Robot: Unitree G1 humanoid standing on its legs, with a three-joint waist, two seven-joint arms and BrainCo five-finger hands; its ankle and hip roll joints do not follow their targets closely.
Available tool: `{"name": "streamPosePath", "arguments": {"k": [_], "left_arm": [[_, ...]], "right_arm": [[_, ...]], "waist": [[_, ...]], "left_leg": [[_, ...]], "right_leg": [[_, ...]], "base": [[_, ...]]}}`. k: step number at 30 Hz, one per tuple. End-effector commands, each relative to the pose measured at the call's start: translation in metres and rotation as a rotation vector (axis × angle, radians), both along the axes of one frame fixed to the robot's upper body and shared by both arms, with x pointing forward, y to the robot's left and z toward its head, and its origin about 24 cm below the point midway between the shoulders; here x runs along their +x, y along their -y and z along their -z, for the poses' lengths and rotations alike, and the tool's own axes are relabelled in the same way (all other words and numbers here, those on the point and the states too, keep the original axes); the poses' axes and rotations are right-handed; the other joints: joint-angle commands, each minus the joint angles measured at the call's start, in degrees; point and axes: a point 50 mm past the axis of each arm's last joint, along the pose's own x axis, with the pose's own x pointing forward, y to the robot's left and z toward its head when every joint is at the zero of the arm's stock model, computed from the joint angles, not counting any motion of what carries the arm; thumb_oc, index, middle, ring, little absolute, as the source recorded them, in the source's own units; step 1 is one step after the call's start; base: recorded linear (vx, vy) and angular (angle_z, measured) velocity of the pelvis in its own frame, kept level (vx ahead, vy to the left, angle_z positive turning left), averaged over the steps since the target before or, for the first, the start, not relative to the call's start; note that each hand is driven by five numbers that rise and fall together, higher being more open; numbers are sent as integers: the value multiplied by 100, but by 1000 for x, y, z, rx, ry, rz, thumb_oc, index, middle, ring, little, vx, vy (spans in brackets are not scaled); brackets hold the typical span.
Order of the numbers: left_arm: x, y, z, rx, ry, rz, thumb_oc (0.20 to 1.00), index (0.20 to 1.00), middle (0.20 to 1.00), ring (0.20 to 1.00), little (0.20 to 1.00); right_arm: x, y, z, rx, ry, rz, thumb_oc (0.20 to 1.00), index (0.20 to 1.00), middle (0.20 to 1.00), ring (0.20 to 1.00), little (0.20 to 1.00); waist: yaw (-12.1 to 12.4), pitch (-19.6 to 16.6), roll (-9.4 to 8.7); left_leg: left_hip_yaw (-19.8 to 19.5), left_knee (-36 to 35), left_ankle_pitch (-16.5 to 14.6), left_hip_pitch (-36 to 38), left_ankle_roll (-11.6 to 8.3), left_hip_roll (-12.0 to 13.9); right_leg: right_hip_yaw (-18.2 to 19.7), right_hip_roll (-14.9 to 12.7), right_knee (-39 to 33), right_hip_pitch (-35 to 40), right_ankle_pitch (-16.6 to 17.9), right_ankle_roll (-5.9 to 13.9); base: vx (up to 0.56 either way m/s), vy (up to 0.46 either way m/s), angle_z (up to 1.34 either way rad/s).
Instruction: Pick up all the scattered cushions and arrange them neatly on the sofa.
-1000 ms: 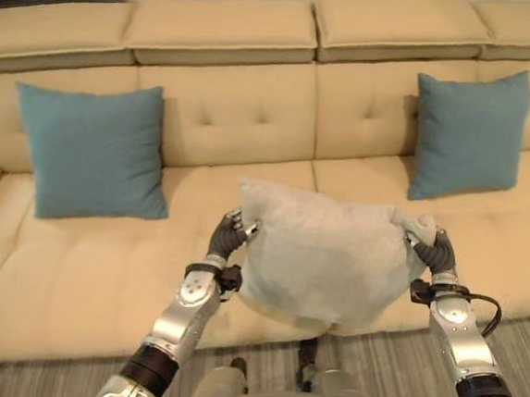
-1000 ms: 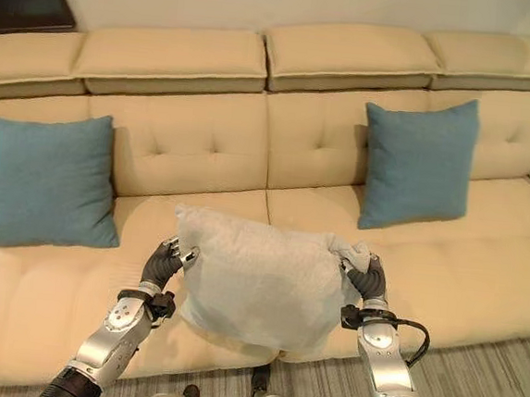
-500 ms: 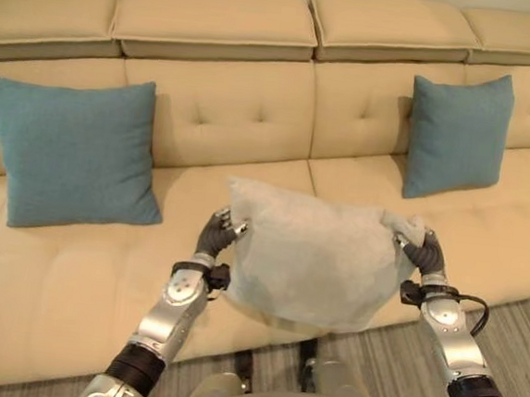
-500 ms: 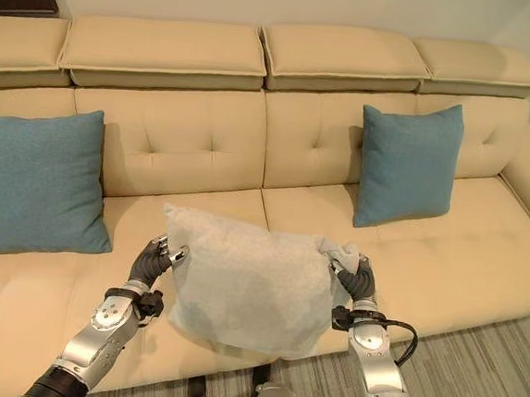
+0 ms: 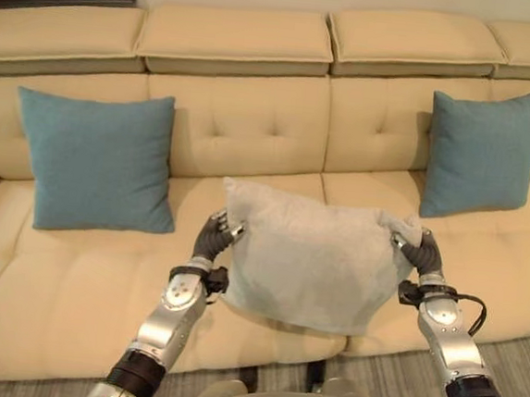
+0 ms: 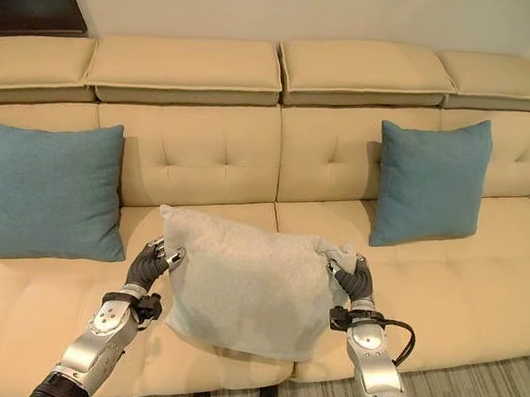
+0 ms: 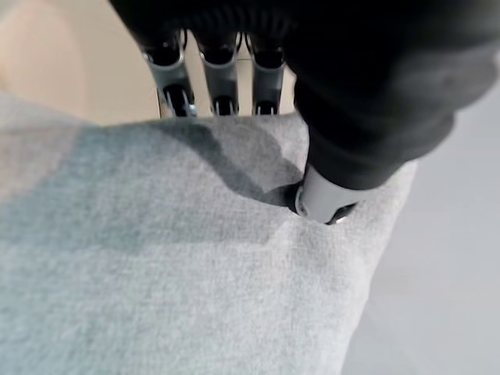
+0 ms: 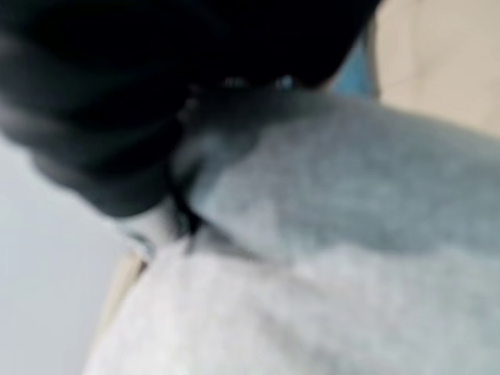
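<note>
We log the grey cushion [image 5: 313, 266] held up in the air over the front edge of the sofa [image 5: 253, 123] seat, near its middle, hanging by its two upper corners. Our left hand [image 5: 211, 239] pinches the cushion's upper left corner: fingers [image 7: 222, 82] behind the fabric, thumb pressed into its face. Our right hand [image 5: 414, 252] is curled round the upper right corner, where the cloth bunches. The cushion's lower edge hangs over the seat, just short of its front edge. One teal cushion [image 5: 98, 160] leans upright against the backrest toward the sofa's left end; a second teal cushion [image 5: 483, 153] leans against the backrest toward the right end. Striped floor [image 5: 511, 359] lies below the sofa front.
</note>
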Motion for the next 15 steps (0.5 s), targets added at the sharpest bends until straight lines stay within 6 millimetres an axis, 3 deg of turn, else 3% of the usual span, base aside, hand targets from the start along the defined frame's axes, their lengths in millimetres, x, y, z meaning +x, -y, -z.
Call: {"name": "streamPosePath", "arguments": {"k": [1,4,9,14,15], "left_arm": [[21,11,-55,-20,289,50,200,200,200,200,200],[25,13,-62,-14,321,43,200,200,200,200,200],[47,26,-96,-8,457,29,200,200,200,200,200],[64,35,-120,-6,534,20,200,200,200,200,200],[75,38,-134,6,572,7,200,200,200,200,200]], "right_arm": [[16,-4,-44,-31,219,-47,200,200,200,200,200],[20,-3,-52,-50,251,-46,200,200,200,200,200],[44,-4,-99,-128,419,-59,200,200,200,200,200],[61,-11,-129,-163,508,-77,200,200,200,200,200],[71,-14,-146,-189,553,-82,200,200,200,200,200]], "waist": [[80,-410,-278],[77,-400,-271],[102,-348,-290],[124,-197,-319],[143,-45,-354]], "left_leg": [[-80,218,-514,160,-311,62],[-100,196,-516,172,-332,87],[-136,177,-508,100,-397,135],[-179,330,-545,-149,-422,162],[-198,540,-578,-369,-429,174]], "right_leg": [[99,-379,332,-28,-365,563],[64,-360,291,4,-396,539],[-28,-317,249,0,-464,485],[-62,-302,343,-220,-487,446],[-67,-307,398,-363,-481,428]], "base": [[64,-35,12],[66,-43,8],[53,-55,14],[-41,-46,11],[-112,-44,8]]}}
